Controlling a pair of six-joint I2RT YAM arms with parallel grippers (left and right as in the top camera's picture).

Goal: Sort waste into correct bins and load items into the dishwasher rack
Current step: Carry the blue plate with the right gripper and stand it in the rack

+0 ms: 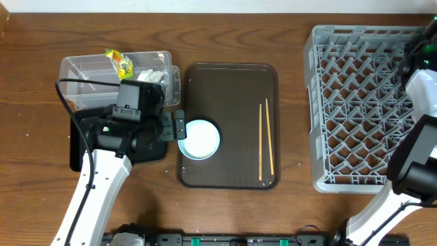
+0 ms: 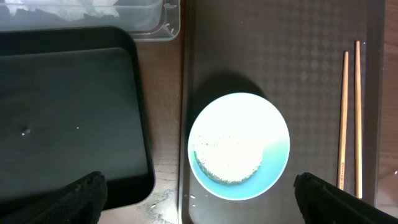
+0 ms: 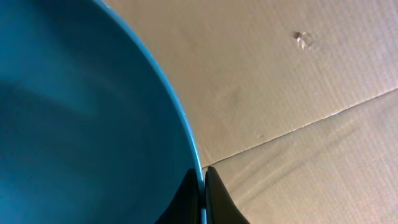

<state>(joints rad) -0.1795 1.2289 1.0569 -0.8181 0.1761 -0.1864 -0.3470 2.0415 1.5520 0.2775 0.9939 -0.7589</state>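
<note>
A light-blue bowl (image 1: 199, 139) holding a mound of white rice (image 2: 227, 158) sits on the left part of the brown serving tray (image 1: 232, 82). My left gripper (image 2: 199, 202) hangs open just left of and above the bowl, its fingers wide on either side and touching nothing. A few loose rice grains (image 2: 189, 198) lie by the bowl. Wooden chopsticks (image 1: 265, 139) lie side by side on the serving tray's right. My right gripper (image 3: 204, 186) is shut on the rim of the large blue plate (image 3: 81, 124). The grey dishwasher rack (image 1: 355, 102) stands at the right.
The clear tub (image 1: 89, 72) at the back left holds the snack wrapper (image 1: 120, 63) and white tissue (image 1: 151, 76). The shallow black tray (image 2: 68, 106) lies under my left arm. Brown cardboard (image 3: 298, 93) fills the background behind the plate.
</note>
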